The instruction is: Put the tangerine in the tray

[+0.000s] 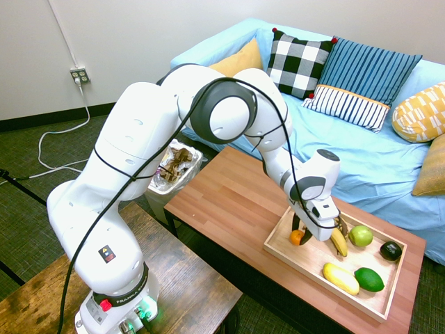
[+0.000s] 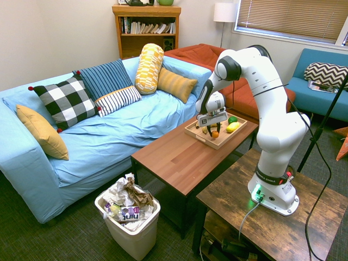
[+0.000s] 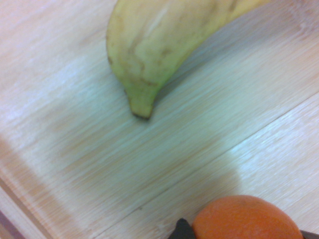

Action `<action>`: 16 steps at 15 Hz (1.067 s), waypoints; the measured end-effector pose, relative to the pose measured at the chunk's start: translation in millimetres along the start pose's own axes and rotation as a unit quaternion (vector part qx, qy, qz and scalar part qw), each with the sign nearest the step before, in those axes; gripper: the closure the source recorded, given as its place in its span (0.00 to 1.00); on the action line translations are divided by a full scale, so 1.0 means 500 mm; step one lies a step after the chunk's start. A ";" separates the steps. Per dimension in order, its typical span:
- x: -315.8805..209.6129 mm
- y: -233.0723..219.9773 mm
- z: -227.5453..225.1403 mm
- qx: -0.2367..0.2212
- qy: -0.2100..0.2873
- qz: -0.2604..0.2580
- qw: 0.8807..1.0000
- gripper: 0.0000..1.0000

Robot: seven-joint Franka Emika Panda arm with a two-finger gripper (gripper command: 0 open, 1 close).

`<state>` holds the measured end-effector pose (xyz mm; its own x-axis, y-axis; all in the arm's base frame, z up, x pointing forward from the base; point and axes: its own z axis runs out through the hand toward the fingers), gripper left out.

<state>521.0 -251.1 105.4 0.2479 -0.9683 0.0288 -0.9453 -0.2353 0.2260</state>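
Orange tangerine (image 1: 297, 237) in end effector (image 1: 301, 235) | near tray's rim (image 1: 278, 260)

Small round orange tangerine (image 1: 297, 237) inside pale wooden tray (image 1: 279, 243), near tray's end rim

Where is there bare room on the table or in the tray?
Table: the long stretch between the tray and the trash bin end. Tray: a small patch bordered by the tangerine, banana and lemon. Crowded: the tray's other end, where lemon, lime, avocado and apple sit close.
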 end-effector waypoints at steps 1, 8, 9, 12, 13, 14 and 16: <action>-0.003 -0.001 0.008 -0.001 0.001 -0.001 1.000 1.00; -0.002 -0.001 0.023 -0.002 0.002 0.003 1.000 0.00; -0.001 0.000 0.023 -0.001 0.001 0.004 1.000 0.00; 0.003 0.003 0.025 0.001 -0.001 0.007 1.000 0.00; 0.007 0.005 0.026 0.002 0.000 0.008 1.000 0.00; 0.012 0.008 0.027 0.003 0.000 0.009 1.000 0.00; 0.025 0.011 0.017 0.008 0.003 0.009 1.000 0.00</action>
<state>517.2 -265.1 98.9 0.2312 -0.9721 0.0389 -0.9529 -0.2183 0.2104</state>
